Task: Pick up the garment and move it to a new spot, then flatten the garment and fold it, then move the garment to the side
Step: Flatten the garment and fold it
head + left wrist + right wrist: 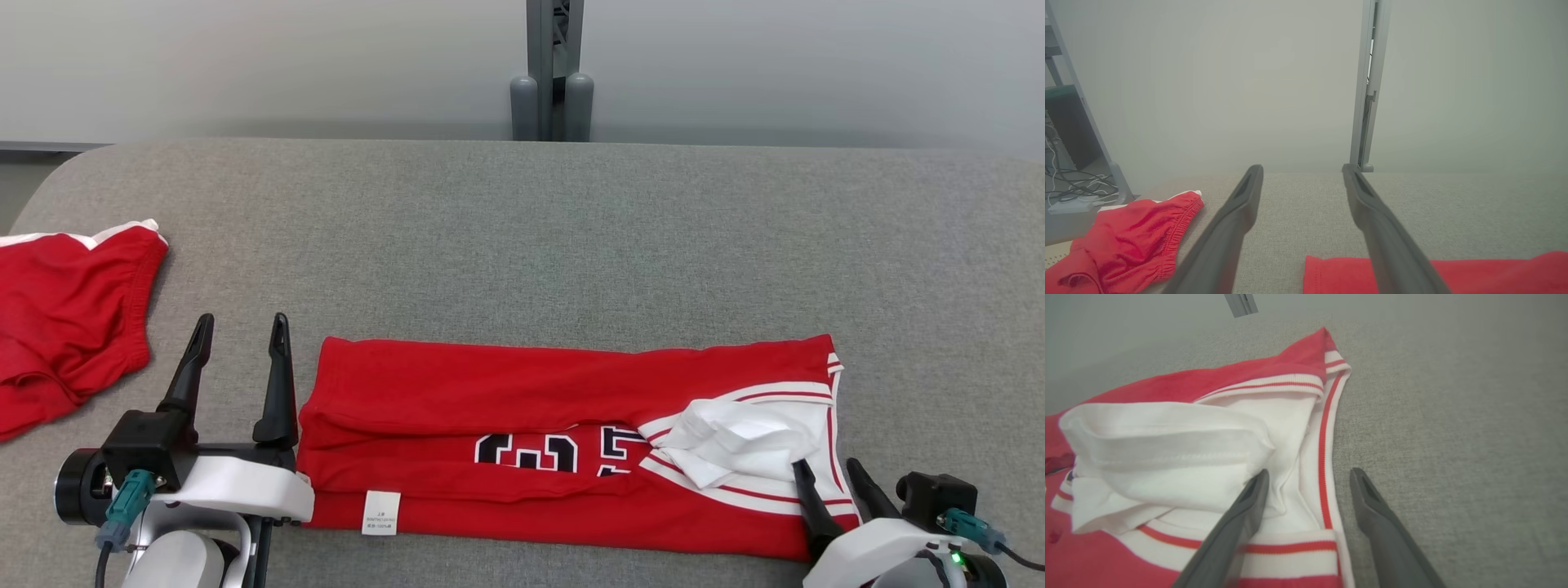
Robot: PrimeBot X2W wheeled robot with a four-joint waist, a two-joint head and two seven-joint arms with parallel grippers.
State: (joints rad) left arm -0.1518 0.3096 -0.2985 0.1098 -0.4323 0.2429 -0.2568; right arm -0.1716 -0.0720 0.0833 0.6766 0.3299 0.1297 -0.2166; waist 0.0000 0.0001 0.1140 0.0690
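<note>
While both of my claws stand wide open and hold nothing, the garment (531,392) lies across the near part of the grey table (522,229), folded into a long red band that runs from left to right. Part of a black and white number shows along its middle fold, and a small white label (381,512) sits at its near edge towards the left end. At its right end the white cloth (735,441) with red striped trim is bunched up and rumpled.

My left claw (242,322) is just beside the garment's left end, over bare table, fingers pointing away from me; through my left wrist view the left claw (1302,169) has the red corner of the garment (1331,277) low on its right side. My right claw (826,465) is at the garment's near right corner. From that wrist, the right claw (1310,473) straddles the striped edge of the garment (1167,388): one finger over the white cloth, the other over table. I cannot tell whether either finger touches.

A second red garment (65,327) lies crumpled well apart at the table's left edge. A grey post (553,65) stands behind the table.
</note>
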